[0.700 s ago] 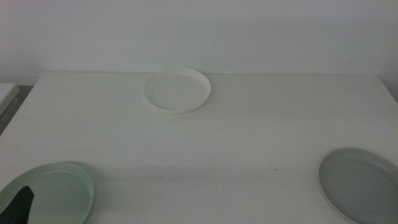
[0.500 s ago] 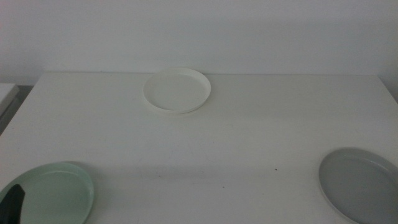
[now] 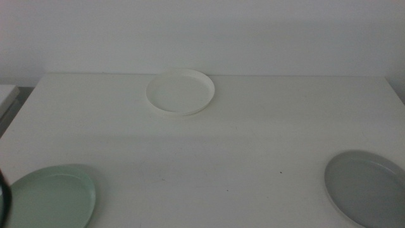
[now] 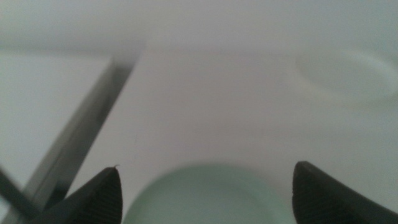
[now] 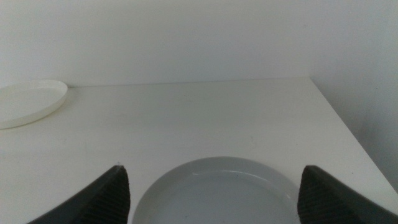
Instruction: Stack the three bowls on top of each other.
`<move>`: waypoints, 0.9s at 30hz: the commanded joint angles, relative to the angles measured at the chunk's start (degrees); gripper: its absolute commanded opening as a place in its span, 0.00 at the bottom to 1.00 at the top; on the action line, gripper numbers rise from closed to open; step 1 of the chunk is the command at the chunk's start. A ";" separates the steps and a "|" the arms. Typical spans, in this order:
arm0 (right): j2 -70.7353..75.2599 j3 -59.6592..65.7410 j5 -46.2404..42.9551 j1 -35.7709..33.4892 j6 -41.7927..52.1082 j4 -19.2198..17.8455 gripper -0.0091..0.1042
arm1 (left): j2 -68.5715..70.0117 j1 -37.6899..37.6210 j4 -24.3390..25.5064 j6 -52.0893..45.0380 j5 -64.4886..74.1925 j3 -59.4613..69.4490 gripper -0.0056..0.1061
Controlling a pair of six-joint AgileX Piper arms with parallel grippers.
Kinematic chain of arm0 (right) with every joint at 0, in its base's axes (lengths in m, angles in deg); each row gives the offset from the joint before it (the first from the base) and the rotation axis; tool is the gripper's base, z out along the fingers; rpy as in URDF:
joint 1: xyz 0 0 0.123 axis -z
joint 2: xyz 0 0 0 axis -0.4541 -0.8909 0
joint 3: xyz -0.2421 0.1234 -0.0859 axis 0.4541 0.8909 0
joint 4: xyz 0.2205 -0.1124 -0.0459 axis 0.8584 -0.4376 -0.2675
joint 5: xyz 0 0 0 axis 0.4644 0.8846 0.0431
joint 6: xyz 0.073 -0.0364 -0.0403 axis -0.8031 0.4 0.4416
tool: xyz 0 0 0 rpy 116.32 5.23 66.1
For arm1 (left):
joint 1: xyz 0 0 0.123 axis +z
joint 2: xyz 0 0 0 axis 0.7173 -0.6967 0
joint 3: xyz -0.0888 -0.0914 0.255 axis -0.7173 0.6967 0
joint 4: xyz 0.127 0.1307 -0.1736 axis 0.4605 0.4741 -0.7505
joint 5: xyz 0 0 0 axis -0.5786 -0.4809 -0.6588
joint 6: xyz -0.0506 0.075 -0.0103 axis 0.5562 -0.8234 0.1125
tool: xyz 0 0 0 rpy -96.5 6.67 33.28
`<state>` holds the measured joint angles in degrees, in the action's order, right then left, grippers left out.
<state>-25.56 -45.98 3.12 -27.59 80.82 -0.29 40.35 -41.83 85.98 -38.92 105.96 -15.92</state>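
In the middle view the white bowl [image 3: 180, 92] sits far back on the worktop [image 3: 240, 145], the mint green bowl [image 3: 50, 197] and grey bowl [image 3: 367, 187] at the near corners, while each wrist view shows wide-apart jaws, the left gripper [image 4: 205, 186] over the mint green one, the right gripper [image 5: 214, 186] over the grey one.

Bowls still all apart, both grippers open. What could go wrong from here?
1. The shallow mint green bowl and the shallow grey bowl lie at the near corners of the white table; a nudge might slide one off.
2. Their low rims give the open left gripper and open right gripper little to pinch; slips seem likely.
3. The shallow white bowl sits far back, so reach may be tight.
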 commanded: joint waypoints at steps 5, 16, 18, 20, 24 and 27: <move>0.23 0.14 -0.54 0.00 0.17 -0.43 0.90 | -19.32 0.37 0.03 -0.01 32.08 -22.92 0.89; 0.23 0.14 -0.54 0.00 0.17 -0.43 0.90 | -36.18 0.50 -2.13 -7.38 41.38 -35.44 0.89; 0.23 0.14 -0.54 0.00 0.17 -0.43 0.90 | -38.44 0.50 -2.00 -7.27 38.67 -35.44 0.89; 0.23 0.14 -0.54 0.00 0.17 -0.43 0.90 | -40.65 0.50 -1.08 -4.92 37.94 -35.44 0.89; 0.23 0.14 -0.54 0.00 0.17 -0.43 0.90 | -44.92 0.91 2.55 -4.32 37.60 -35.44 0.89; 0.23 0.14 -0.54 0.00 0.17 -0.43 0.90 | -47.69 3.65 1.79 -6.64 36.10 -35.55 0.89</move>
<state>-25.56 -45.98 3.12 -27.59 80.82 -0.29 -6.09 -39.34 87.69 -44.93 143.33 -51.01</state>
